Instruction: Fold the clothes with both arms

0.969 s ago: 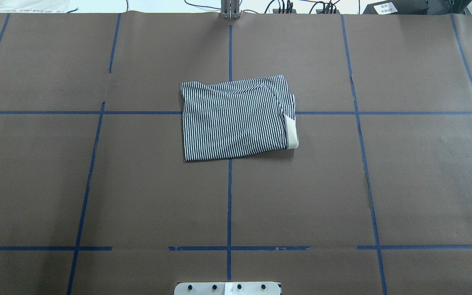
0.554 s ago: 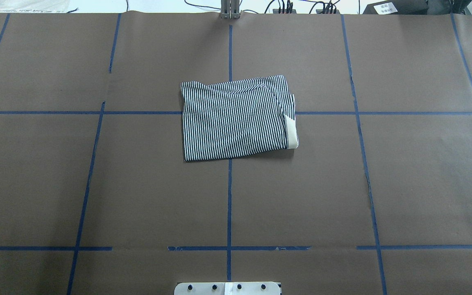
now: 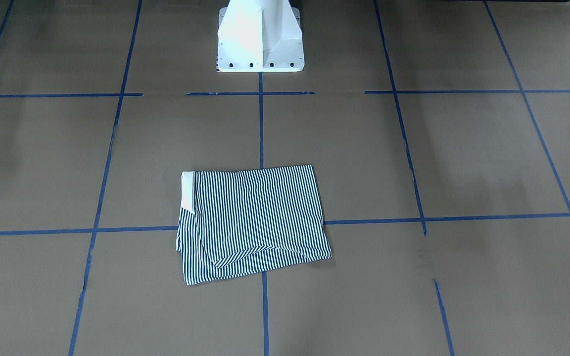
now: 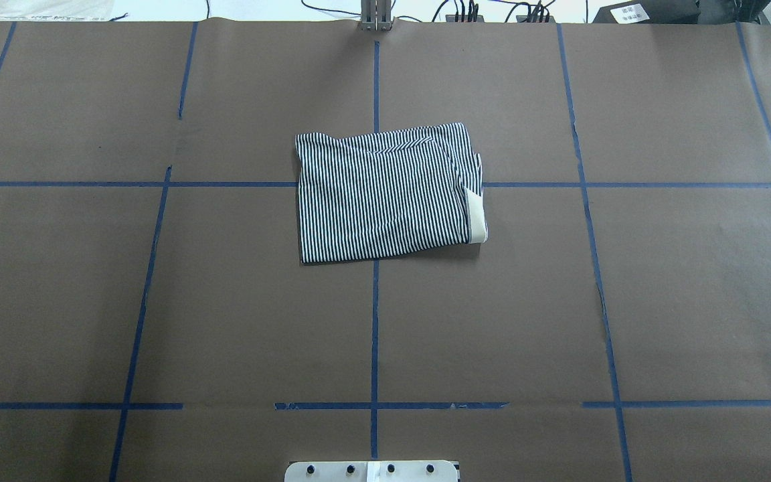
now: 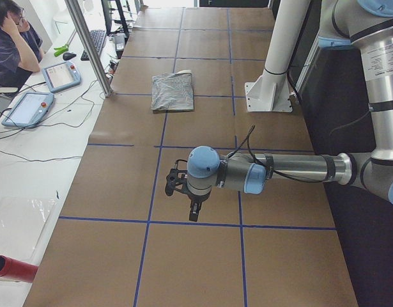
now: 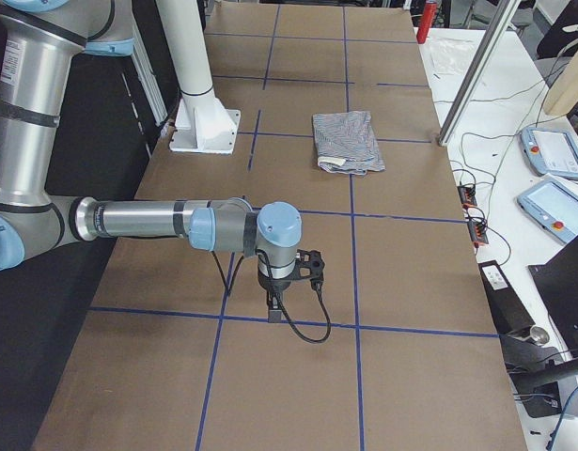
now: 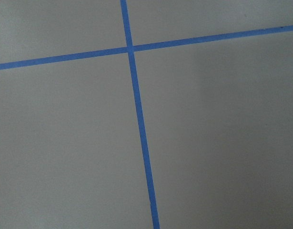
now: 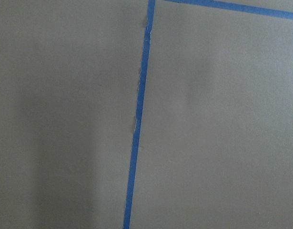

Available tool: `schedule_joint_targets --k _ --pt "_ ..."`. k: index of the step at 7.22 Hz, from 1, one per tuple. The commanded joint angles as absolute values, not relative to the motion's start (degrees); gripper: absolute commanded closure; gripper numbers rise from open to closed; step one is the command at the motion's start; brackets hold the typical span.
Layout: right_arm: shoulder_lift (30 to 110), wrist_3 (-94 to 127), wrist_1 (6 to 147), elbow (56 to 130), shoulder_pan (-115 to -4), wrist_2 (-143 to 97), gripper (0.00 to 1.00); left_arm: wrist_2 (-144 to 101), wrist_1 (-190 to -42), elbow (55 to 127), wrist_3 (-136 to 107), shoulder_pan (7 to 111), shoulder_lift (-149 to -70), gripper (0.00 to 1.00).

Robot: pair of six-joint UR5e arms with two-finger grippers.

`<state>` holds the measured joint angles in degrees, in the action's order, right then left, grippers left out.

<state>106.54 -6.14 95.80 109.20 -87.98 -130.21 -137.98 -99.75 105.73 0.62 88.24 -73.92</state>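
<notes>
The left gripper (image 5: 192,210) hangs fingers-down above the brown surface (image 4: 693,301) at the robot's left end, seen only from the side, so whether it is open or closed cannot be told. The right gripper (image 6: 273,303) hangs likewise at the opposite end, its state equally unreadable. Each one's arm, the left arm (image 5: 285,171) and the right arm (image 6: 138,221), is stretched out level over the surface. Both grippers are well apart from the shirt (image 4: 385,194), which lies folded into a rough rectangle mid-surface, astride a crossing of the blue tape (image 4: 374,321) grid. Its cream collar (image 4: 476,217) shows at the edge on the robot's right. The white pedestal (image 3: 260,39) stands on the robot's side of the shirt. Both wrist cameras show only bare surface and tape lines.
</notes>
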Motion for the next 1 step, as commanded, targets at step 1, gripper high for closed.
schedule_joint_targets --k 1 --pt "106.61 -6.15 95.8 108.72 -87.98 -130.52 0.0 -137.99 -99.76 105.73 0.7 88.24 -73.83 0.0"
